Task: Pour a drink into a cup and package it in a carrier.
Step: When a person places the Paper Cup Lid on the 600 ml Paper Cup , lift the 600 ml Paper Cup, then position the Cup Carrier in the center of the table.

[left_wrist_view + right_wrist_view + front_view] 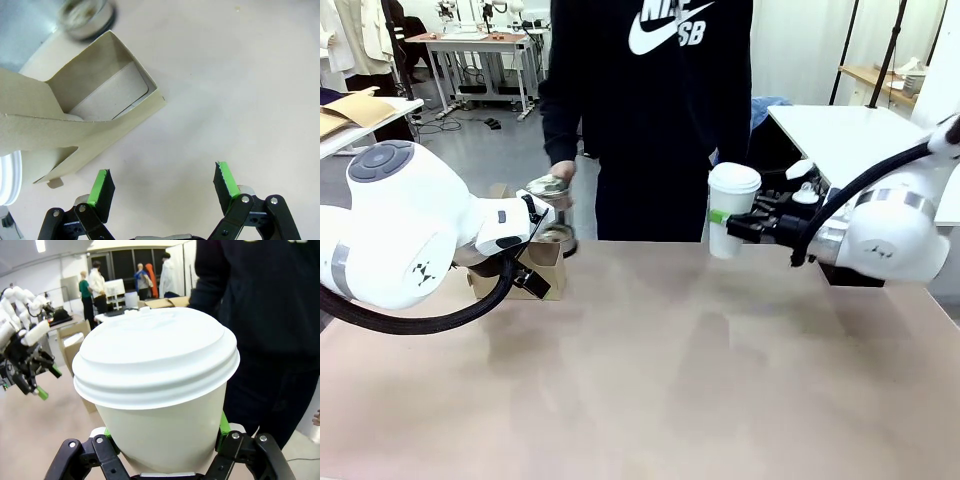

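Observation:
My right gripper [728,226] is shut on the tall white paper cup [731,208], which has a white lid, and holds it upright above the table's far edge in front of the person. In the right wrist view the cup [159,390] sits between the green pads [223,424]. The drink is hidden under the lid. At the far left of the table stands the brown cardboard carrier [548,272]. My left gripper [530,280] hangs just beside it. Seen from the left wrist, that gripper [164,181] is open over bare table, with the carrier [95,100] up and to the left.
The person stands at the far side and holds a glass press jug [552,195] with steel bands just behind the carrier. A white side table [840,125] stands at the back right. The tan tabletop [660,370] stretches bare toward me.

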Robot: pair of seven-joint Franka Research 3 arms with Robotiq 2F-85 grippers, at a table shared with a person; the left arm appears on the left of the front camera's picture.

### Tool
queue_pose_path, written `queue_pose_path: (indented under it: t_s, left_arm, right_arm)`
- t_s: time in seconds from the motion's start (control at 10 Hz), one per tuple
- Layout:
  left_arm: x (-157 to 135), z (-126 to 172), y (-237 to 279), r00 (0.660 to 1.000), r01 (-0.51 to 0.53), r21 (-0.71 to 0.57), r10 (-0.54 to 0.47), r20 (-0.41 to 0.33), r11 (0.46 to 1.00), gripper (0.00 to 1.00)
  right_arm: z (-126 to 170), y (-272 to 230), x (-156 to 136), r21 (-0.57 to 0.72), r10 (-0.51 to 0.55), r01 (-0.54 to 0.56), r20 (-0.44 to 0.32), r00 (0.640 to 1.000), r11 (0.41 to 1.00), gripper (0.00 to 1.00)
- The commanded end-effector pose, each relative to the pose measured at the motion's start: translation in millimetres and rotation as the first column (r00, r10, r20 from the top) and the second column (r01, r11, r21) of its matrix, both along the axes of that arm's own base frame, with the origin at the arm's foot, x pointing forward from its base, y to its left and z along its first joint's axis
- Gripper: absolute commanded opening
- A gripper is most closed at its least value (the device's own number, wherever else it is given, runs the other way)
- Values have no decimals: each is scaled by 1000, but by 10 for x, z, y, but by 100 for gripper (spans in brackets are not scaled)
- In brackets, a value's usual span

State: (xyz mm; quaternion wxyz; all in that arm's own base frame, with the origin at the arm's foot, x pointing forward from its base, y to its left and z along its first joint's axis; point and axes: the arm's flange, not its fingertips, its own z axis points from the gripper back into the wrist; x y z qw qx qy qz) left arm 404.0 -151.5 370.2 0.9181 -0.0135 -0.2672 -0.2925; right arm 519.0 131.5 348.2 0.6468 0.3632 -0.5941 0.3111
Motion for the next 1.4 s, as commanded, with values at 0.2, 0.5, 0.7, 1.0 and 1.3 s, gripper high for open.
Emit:
queue_pose_path:
  t_s: [0.2,0.5,0.7,1.0,1.3]
  left_arm:
    - [-2,1,1,1000,0,-1,0,0,1000,100]
    - [-2,1,1,1000,0,-1,0,0,1000,100]
    - [-2,1,1,1000,0,-1,0,0,1000,100]
    - [-2,1,1,1000,0,-1,0,0,1000,100]
    - [-2,1,1,1000,0,-1,0,0,1000,100]
  right_arm:
    - [1182,-365,-5,45,72,-74,35,997,996,80]
    - [2054,-433,-219,54,145,-147,39,989,988,80]
    - [2351,-267,-298,14,158,-158,30,987,987,80]
    - [2378,-268,-376,22,161,-162,57,985,987,80]
    - [2378,-268,-376,22,161,-162,57,985,987,80]
